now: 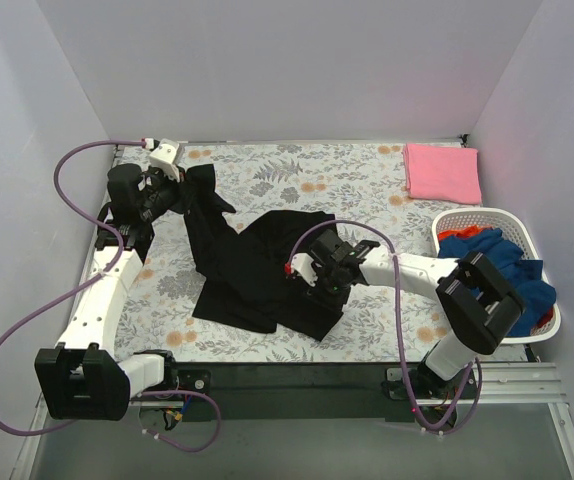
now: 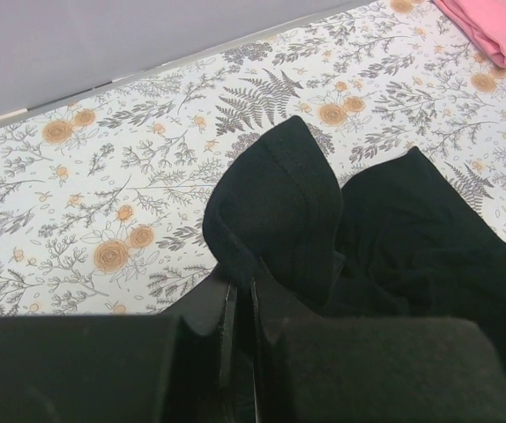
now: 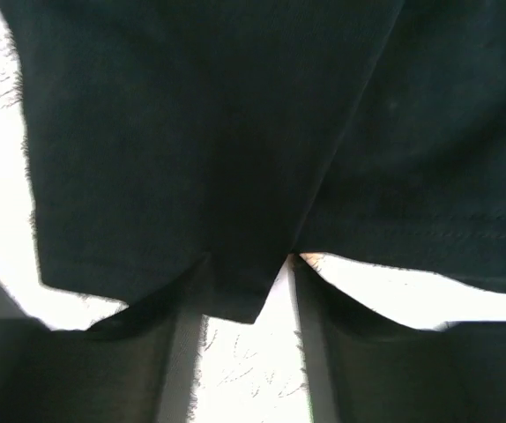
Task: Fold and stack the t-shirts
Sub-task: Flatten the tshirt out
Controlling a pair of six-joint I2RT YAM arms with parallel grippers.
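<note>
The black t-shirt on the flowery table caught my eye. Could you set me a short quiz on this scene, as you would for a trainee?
1. True or false: the pink t-shirt lies folded at the far right corner of the table.
2. What does the left hand grip? A) the black t-shirt B) the pink t-shirt C) nothing
3. Fill the gap: the blue t-shirt lies in the white ____.

Key: 1 true; 2 A; 3 basket.
</note>
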